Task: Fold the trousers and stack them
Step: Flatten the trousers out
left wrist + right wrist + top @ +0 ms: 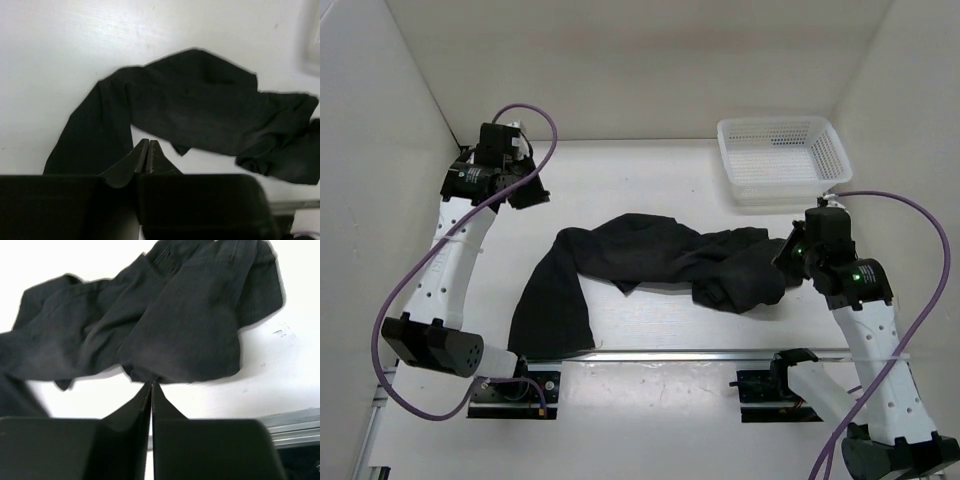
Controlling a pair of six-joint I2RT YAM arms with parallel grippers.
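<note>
Here are the trousers (650,265), sprawled in a crumpled band across the middle of the bench (620,170), one leg trailing down towards the near-left rail (690,352), the rest bunched in a dark heap on the right. The left gripper (528,190) hangs up at the far-left corner, well apart from the cloth. From its wrist, the fingers (141,150) are clenched almost tip to tip with nothing between them. Over on the right, the right gripper (788,256) hangs above the bunched end. From the right wrist, its fingers (145,400) are pressed together, tips well above the fabric. No cloth is pinched. The white mesh basket (775,123) stands at the far right, just beyond the heap.
</note>
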